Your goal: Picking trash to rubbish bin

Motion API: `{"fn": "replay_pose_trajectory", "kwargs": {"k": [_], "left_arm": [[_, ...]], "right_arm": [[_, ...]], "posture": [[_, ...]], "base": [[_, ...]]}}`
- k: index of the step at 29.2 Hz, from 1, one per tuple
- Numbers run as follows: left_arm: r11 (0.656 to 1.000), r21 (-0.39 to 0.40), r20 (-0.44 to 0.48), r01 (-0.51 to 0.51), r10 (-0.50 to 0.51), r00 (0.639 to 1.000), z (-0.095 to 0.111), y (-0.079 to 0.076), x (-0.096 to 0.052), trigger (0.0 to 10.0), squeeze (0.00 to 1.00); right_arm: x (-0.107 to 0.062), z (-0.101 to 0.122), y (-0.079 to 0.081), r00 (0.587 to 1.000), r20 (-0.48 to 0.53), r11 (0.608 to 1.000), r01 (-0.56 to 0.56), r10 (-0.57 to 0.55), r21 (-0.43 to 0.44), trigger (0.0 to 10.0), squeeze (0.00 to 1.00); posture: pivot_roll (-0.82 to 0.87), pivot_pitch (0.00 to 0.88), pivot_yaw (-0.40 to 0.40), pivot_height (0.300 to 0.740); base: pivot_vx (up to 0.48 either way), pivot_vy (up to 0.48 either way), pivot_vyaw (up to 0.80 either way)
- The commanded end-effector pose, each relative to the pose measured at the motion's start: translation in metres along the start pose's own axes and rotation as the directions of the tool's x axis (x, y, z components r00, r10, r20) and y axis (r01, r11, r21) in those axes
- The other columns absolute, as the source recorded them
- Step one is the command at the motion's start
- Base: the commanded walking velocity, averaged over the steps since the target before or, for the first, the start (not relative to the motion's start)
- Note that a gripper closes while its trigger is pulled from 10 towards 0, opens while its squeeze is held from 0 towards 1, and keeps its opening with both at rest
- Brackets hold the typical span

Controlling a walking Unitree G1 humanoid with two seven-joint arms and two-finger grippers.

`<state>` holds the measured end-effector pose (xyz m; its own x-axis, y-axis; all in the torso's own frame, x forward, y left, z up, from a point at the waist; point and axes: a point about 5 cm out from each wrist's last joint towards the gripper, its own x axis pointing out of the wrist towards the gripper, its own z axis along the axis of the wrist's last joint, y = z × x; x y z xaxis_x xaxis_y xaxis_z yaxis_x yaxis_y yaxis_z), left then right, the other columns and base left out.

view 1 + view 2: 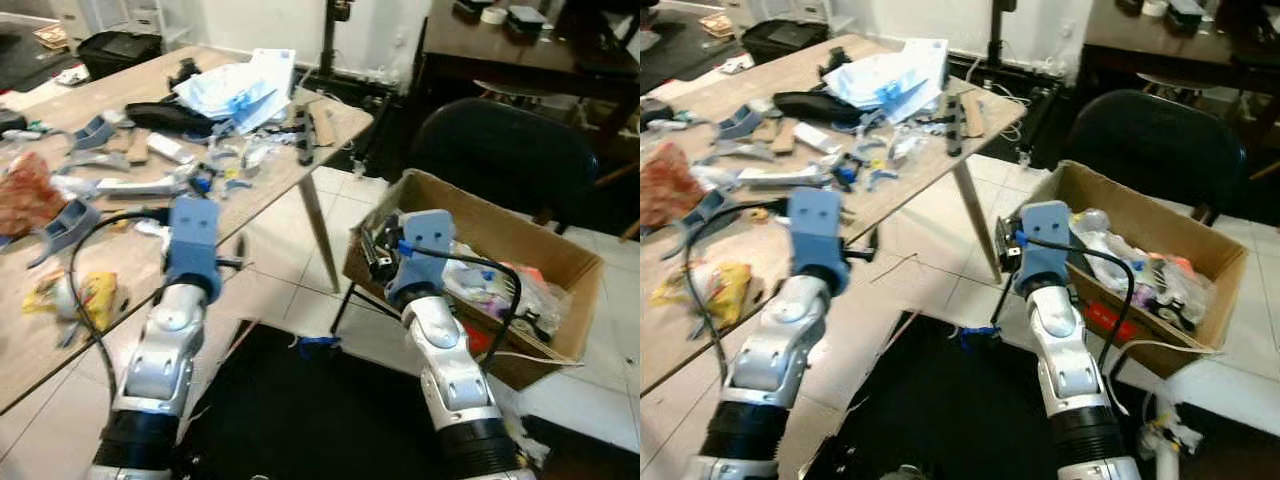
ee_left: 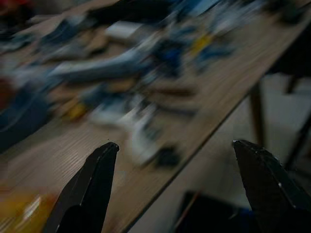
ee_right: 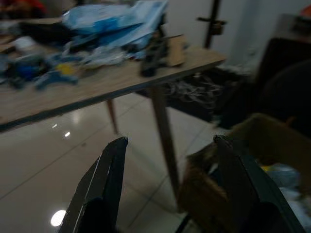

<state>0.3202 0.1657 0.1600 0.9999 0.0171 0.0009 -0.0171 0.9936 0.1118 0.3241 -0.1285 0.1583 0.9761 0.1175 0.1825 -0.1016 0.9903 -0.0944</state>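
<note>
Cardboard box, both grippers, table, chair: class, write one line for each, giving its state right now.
Cardboard box: open-topped, partly filled with trash.
Left gripper: open, empty, over the table edge.
Right gripper: open, empty, near the box.
Table: upright, littered with trash and scraps.
Chair: upright, unoccupied, behind the box.

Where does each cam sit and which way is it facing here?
Left eye: on the head, looking forward and down at the table and cardboard box; both silver arms show.
Right eye: same head, same scene, slightly shifted.
Left wrist: looks along the open left gripper at the blurred table clutter.
Right wrist: looks along the open right gripper toward the table leg and box.
Shared: table and box appear in the eye views and the right wrist view.
</note>
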Motion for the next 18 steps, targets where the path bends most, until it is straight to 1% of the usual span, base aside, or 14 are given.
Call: {"fn": "replay_pose_trajectory", "kwargs": {"k": [1,2,3,6,11,13,15,16,18], "left_arm": [[1.000,0.016,-0.007,-0.006,0.006,1.000,-0.004,0.003,-0.003,10.0,0.00],[1.000,0.022,-0.021,-0.014,0.014,1.000,-0.009,0.006,-0.006,10.0,0.00],[1.000,0.022,-0.021,-0.014,0.014,1.000,-0.009,0.006,-0.006,10.0,0.00],[1.000,0.022,-0.036,-0.019,0.020,0.999,-0.014,0.010,-0.012,10.0,0.00],[0.999,0.015,-0.044,-0.033,0.034,0.998,-0.017,0.012,-0.014,10.0,0.00],[0.999,-0.024,-0.021,-0.045,0.044,0.999,-0.013,0.011,-0.013,10.0,0.00],[0.998,-0.059,0.029,-0.038,0.040,0.999,-0.005,0.008,-0.011,10.0,0.00],[0.998,-0.059,0.029,-0.038,0.040,0.999,-0.005,0.008,-0.011,10.0,0.00],[0.996,-0.080,0.062,-0.031,0.036,0.997,0.001,0.006,-0.010,10.0,0.00]], "right_arm": [[-0.006,-0.012,-0.008,0.999,-0.039,1.000,0.022,-0.022,-0.012,10.0,0.00],[-0.010,-0.021,-0.012,0.997,-0.069,0.999,0.027,-0.028,-0.025,10.0,0.00],[-0.010,-0.021,-0.012,0.997,-0.069,0.999,0.027,-0.028,-0.025,10.0,0.00],[-0.016,-0.031,-0.018,0.993,-0.105,0.999,0.042,-0.045,-0.028,10.0,0.00],[-0.019,-0.036,-0.023,0.991,-0.119,0.998,0.065,-0.067,-0.022,10.0,0.00],[-0.019,-0.035,-0.024,0.991,-0.114,0.997,0.068,-0.070,-0.019,10.0,0.00],[-0.018,-0.033,-0.023,0.992,-0.103,0.998,0.067,-0.069,-0.020,10.0,0.00],[-0.018,-0.033,-0.023,0.992,-0.103,0.998,0.067,-0.069,-0.020,10.0,0.00],[-0.017,-0.031,-0.023,0.993,-0.094,0.998,0.067,-0.068,-0.019,10.0,0.00]], "posture": [[0.02,0.108,0.001,0.740],[0.02,0.114,-0.002,0.740],[0.02,0.114,-0.002,0.740],[0.02,0.120,-0.005,0.740],[0.02,0.130,-0.008,0.740],[0.02,0.134,-0.007,0.740],[0.02,0.134,-0.007,0.740],[0.02,0.134,-0.007,0.740],[0.02,0.134,-0.007,0.740]], "base": [[0.000,0.000,0.80],[0.000,0.000,0.80],[0.000,0.000,0.80],[0.000,0.000,0.80],[0.000,0.000,0.80],[0.000,0.000,0.80],[0.000,0.000,0.80],[0.000,0.000,0.80],[0.000,0.000,0.80]]}}
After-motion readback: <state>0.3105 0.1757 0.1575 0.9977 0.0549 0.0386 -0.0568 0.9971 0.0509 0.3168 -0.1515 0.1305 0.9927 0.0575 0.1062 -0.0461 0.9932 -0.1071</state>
